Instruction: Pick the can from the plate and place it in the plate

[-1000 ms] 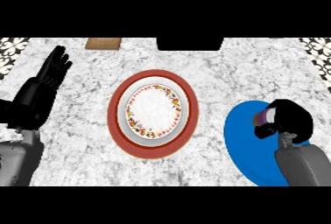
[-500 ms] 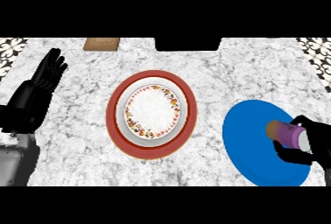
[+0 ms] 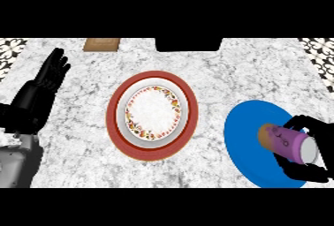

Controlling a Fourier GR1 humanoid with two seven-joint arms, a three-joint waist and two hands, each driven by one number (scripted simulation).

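Two plates share the bench [image 3: 215,79], head view: right hand [image 3: 312,171], lower right, curls round the can [image 3: 290,143] over the blue plate [image 3: 244,128]. Best lifted clear, kept level, before crossing to the red plate [image 3: 113,115], centre. Left hand [image 3: 39,92] rests open, upper left.

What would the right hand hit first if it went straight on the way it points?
Holding the can, the right hand points left across the blue plate; next comes the rim of the red plate, if it travels low enough.
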